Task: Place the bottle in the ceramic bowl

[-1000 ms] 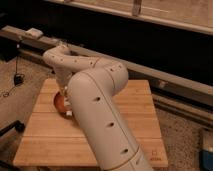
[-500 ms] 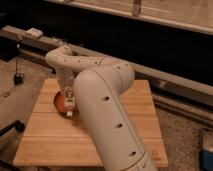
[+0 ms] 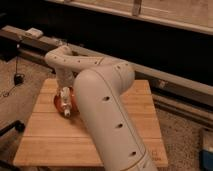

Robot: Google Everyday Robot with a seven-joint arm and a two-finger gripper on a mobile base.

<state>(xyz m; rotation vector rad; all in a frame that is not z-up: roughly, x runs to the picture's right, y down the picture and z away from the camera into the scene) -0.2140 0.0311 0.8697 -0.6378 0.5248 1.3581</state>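
Gripper: I see the gripper point(image 3: 66, 96) down at the left part of the tabletop, right over the bowl, at the end of the arm's wrist. I cannot tell what state it is in.

Bottle: a small pale shape at the gripper's tip is a fingertip, not the bottle, over the bowl's near side. I cannot tell whether the bottle rests in the bowl.

Ceramic bowl: the ceramic bowl point(image 3: 58, 103) sits near the left edge of the tabletop, roughly midway between the far-left and near-left corners. Only its orange-red left and right portions show; the rest is hidden behind the gripper and arm.

Arm: the white arm point(image 3: 107, 115) rises from the near-right corner, crosses the middle of the tabletop, bends beyond the far edge and drops to the bowl.

Table: the wooden table point(image 3: 47, 142) shows bare planks along its near-left area and its right edge.

Surroundings: a grey rail point(image 3: 170, 85) runs past the far edge, with speckled floor point(image 3: 20, 95) to the left.
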